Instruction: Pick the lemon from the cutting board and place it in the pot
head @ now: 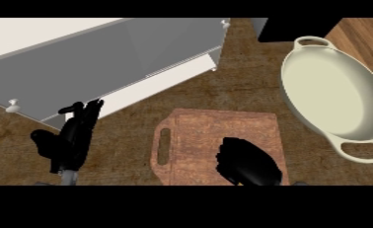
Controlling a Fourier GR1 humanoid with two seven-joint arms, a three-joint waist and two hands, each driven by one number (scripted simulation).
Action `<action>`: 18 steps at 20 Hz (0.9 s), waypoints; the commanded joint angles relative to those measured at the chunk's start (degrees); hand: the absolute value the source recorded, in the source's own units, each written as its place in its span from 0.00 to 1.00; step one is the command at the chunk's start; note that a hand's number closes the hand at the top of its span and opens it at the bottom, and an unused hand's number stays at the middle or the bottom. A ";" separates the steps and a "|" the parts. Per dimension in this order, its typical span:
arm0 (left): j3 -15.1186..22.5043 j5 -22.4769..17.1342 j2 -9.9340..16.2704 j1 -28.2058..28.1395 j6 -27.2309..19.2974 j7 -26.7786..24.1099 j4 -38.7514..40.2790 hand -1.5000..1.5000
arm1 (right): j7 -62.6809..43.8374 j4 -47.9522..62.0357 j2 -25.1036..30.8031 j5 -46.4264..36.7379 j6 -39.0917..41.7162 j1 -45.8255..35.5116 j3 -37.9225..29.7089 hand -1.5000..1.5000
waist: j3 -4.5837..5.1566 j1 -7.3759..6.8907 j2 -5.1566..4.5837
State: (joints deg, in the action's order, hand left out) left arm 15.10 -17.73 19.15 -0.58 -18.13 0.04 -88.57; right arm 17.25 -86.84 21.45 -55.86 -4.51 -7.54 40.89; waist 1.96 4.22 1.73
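The right hand (248,163) is down low over the cutting board (211,138), near the bottom of the view. It looks like a dark lump, with its fingers bent down and bunched together. They may be wrapped round something, but I cannot tell, because the hand hides whatever is under it. The lemon cannot be seen anywhere. It is not on the bare part of the board and it is not in the pot.

The board is brown wood with a long slot for a handle on its left side. It lies flat on the brown counter (247,84).

The left hand (74,135) is off to the left, well apart from the board. Its fingers are straight and point up, close together, and the thumb sticks out to the side. It holds nothing.

The pot (300,61) is cream and wide, with a handle at each end. It sits to the right of the board and a bit farther back. A grey cabinet (109,64) sits at the top left.
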 commanded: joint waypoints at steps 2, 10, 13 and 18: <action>-7.17 -0.55 2.28 5.77 -2.08 -2.88 -3.53 0.50 | -10.99 -10.93 -3.24 -1.49 -4.39 9.69 -0.46 1.00 | -1.76 2.02 0.36; -8.11 -0.88 3.67 5.45 -2.51 -2.78 -5.12 0.50 | -23.59 -30.72 -1.80 -6.19 -10.32 16.56 -9.46 1.00 | -1.81 1.69 0.04; -7.49 -0.90 3.03 5.93 -2.55 -2.71 -4.58 0.50 | -26.08 -37.30 -0.84 -5.32 -11.82 18.81 -14.76 1.00 | -1.87 1.05 -0.52; -7.95 -1.96 3.29 7.17 -1.41 -2.85 -5.50 0.50 | -29.39 -42.43 1.43 -0.34 -10.99 21.05 -25.16 1.00 | -1.96 -0.98 -1.15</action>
State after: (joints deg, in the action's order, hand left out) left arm 15.25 -18.64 20.12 -1.39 -18.11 -0.08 -90.08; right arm -9.33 -124.54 21.29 -58.68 -15.64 11.56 22.46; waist 1.07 4.19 0.27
